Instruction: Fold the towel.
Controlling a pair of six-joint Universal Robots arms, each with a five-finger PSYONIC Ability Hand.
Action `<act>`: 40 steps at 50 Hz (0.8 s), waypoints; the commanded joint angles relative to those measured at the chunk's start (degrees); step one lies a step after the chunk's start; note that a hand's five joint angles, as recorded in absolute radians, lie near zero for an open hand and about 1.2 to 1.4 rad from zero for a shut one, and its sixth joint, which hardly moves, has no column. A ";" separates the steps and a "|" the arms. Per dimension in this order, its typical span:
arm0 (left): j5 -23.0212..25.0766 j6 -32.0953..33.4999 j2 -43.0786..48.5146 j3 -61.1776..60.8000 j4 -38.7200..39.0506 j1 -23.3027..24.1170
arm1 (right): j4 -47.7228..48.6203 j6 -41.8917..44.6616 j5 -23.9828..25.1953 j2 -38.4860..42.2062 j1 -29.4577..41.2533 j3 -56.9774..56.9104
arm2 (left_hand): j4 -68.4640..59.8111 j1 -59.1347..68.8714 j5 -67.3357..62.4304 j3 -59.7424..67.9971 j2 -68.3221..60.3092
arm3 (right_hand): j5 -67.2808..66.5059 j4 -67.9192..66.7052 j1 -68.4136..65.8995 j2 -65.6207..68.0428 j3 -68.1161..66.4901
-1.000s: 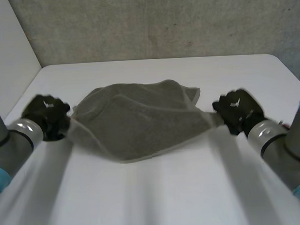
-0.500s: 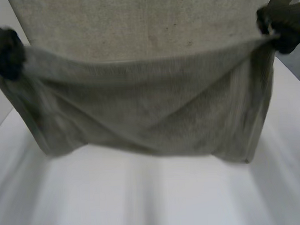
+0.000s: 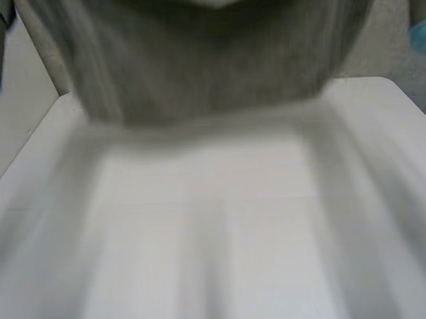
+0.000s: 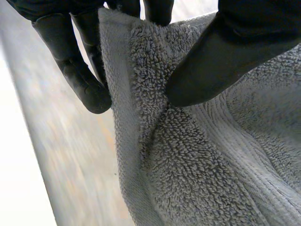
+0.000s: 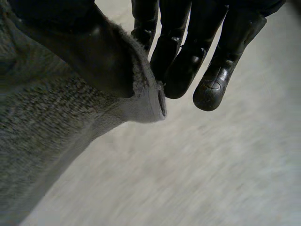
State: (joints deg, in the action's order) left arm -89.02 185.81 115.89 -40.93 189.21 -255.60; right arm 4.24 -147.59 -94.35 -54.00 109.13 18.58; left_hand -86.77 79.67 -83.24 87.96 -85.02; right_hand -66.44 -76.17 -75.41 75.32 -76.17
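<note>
We see towel (image 3: 209,61) hanging spread at 12 o'clock above counter (image 3: 216,237); left hand (image 4: 225,61) has thumb and fingers (image 4: 80,80) clamped on upper edge; right hand (image 5: 89,52) pinches top corner; our judgement: raised so cloth drapes flat for folding.

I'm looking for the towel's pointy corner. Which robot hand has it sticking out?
The right hand: the towel corner pokes out past its thumb. At the left hand, the towel runs on well beyond the thumb.
</note>
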 commanded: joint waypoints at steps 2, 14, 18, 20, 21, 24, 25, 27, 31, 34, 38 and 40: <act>-0.02 -6.08 -2.60 -11.24 8.37 -0.07 | -0.89 -1.73 7.58 -5.95 -0.41 14.00 | 6.77 0.33 13.24 -7.96 5.02 | -3.56 -3.83 -4.59 4.68 -3.83; 8.59 -6.16 1.35 -40.51 23.90 -1.30 | -1.51 -0.42 14.52 -6.12 -3.21 41.85 | 6.77 0.33 13.24 -7.96 5.02 | -3.56 -3.83 -4.59 4.68 -3.83; 10.26 -6.08 3.11 -46.14 28.22 -1.30 | -1.07 -0.24 18.50 -5.42 -4.89 48.83 | 6.77 0.33 13.24 -7.96 5.02 | -3.56 -3.83 -4.59 4.68 -3.83; 11.06 -6.08 3.91 -48.37 29.73 -1.30 | -0.37 0.11 19.55 -4.10 -5.24 51.91 | 6.77 0.33 13.24 -7.96 5.02 | -3.56 -3.83 -4.59 4.68 -3.83; 12.01 -5.99 4.43 -50.37 30.69 -1.39 | 0.41 0.63 20.16 -2.36 -5.59 54.35 | 6.77 0.33 13.24 -7.96 5.02 | -3.56 -3.83 -4.59 4.68 -3.83; 13.95 -5.99 4.52 -54.24 31.05 -2.17 | 1.91 2.12 20.34 -0.33 -7.25 59.01 | 6.77 0.33 13.24 -7.96 5.02 | -3.56 -3.83 -4.59 4.68 -3.83; 13.96 -5.99 4.52 -54.26 31.05 -2.18 | 2.18 2.92 20.69 -0.58 -8.57 60.86 | 6.77 0.33 13.24 -7.96 5.02 | -3.56 -3.83 -4.59 4.68 -3.83; 16.49 -5.90 3.21 -57.93 30.96 -4.45 | 2.18 3.62 20.96 -1.45 -9.62 62.35 | 6.77 0.33 13.24 -7.96 5.02 | -3.56 -3.83 -4.59 4.68 -3.83; 19.49 -5.72 -0.49 -61.20 30.78 -6.84 | 1.39 4.42 20.87 -6.38 -11.74 64.92 | 6.77 0.33 13.24 -7.96 5.02 | -3.56 -3.83 -4.59 4.68 -3.83; 22.31 -5.90 -5.41 -64.89 30.52 -8.95 | 0.60 4.42 20.78 -13.15 -14.03 67.73 | 6.77 0.33 13.24 -7.96 5.02 | -3.56 -3.83 -4.59 4.68 -3.83; 24.41 -5.99 -14.52 -70.23 29.73 -10.70 | -2.90 4.33 21.74 -23.40 -16.31 70.71 | 6.77 0.33 13.24 -7.96 5.02 | -3.56 -3.83 -4.59 4.68 -3.83; 24.68 -6.42 -17.86 -71.99 29.03 -10.97 | -4.68 4.33 22.37 -26.69 -17.02 71.07 | 6.77 0.33 13.24 -7.96 5.02 | -3.56 -3.83 -4.59 4.68 -3.83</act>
State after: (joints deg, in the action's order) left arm -66.36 179.92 108.62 -107.19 219.70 -264.85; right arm 3.83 -143.12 -73.16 -69.58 94.41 87.40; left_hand -86.77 79.69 -83.24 88.08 -85.53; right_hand -66.45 -76.17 -75.41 75.52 -76.22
